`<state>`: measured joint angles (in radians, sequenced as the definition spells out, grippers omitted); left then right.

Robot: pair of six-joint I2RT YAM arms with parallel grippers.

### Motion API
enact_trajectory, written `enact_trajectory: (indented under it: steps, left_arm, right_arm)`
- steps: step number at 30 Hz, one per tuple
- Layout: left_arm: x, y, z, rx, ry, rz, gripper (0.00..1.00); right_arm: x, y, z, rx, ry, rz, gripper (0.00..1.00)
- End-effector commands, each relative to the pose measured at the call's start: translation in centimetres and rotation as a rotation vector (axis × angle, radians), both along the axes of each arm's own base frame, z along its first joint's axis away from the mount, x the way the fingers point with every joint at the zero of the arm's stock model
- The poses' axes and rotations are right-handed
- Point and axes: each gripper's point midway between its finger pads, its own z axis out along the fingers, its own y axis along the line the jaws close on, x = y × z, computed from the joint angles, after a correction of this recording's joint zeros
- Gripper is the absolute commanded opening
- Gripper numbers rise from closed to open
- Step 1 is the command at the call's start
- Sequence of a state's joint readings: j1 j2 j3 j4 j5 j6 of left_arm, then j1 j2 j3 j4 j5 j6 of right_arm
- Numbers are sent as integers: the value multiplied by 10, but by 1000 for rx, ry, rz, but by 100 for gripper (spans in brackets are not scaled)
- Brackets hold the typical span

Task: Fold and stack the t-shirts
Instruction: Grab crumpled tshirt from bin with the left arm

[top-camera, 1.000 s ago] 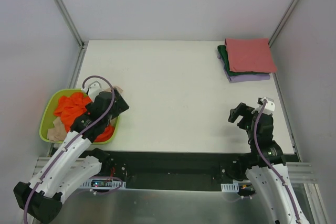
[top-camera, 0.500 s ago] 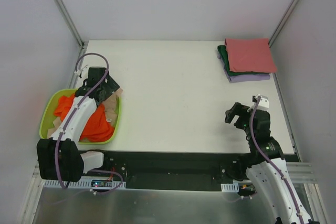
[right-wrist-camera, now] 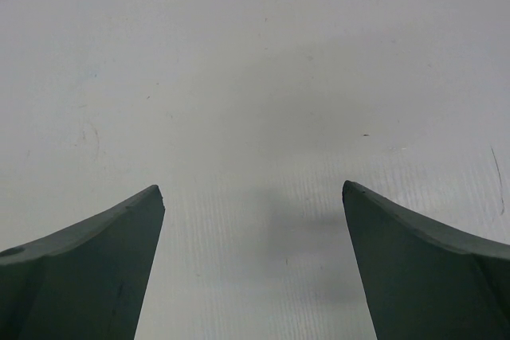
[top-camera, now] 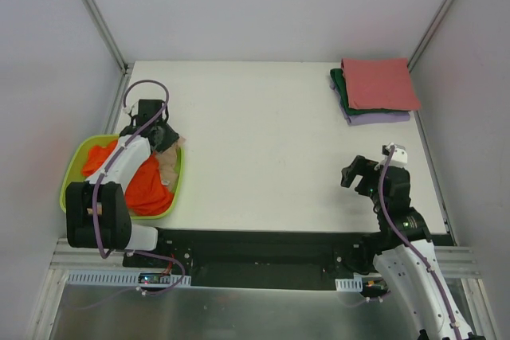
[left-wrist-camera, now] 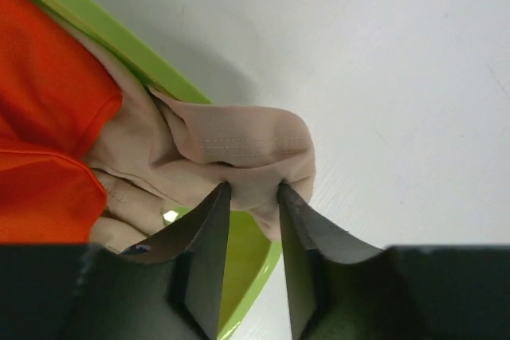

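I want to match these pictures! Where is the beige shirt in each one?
Top external: beige shirt at the lime-green basin's right edge, picture's left.
Left wrist: centre, pinched by the left end effector.
Right wrist: not in it.
Shared landmark: the basin's rim.

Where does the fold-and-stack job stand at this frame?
Done: three folded shirts sit stacked at the far right corner, the pinkish-red shirt over the dark green shirt over the lavender shirt. In hand: the left gripper is shut on the beige shirt at the rim of the lime-green basin. Left: the beige one and the orange shirt, both crumpled at the basin. The right gripper hangs open over the table.
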<state>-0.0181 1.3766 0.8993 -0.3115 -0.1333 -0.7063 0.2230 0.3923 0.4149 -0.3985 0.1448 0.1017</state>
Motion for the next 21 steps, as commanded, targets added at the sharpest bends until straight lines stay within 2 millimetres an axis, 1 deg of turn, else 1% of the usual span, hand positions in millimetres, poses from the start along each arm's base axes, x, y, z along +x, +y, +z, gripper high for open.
enact_trajectory:
  steps: [1,2,4,5,10,13,14,16,19,21]
  left_arm:
    - [7,3,10,7,-24,-18,21]
    - [7,8,11,1,-27,-5,14]
    - [7,5,14,-10,-36,-15,3]
    - [6,5,16,-15,-43,-20,0]
    - [1,0,33,-30,-96,-38,0]
    - [-4,0,58,-22,-180,-45,0]
    - [-6,1,73,-17,-228,-43,0]
    - [-8,-1,116,-10,-369,-63,0]
    - [-16,-3,188,6,-596,-92,0]
    - [-22,-6,241,22,-745,-117,0]
  right_arm:
    - [6,1,9,-1,-36,8,96]
    - [6,1,9,0,-36,8,96]
    - [6,2,8,-1,-33,10,96]
    - [6,1,9,-2,-35,7,96]
    - [6,2,7,-4,-26,9,96]
    - [6,2,9,-3,-30,10,96]
    - [6,2,8,-5,-27,13,96]
    - [7,2,10,-5,-33,13,96]
    - [7,6,13,5,-46,36,96]
    - [8,9,15,14,-61,55,96]
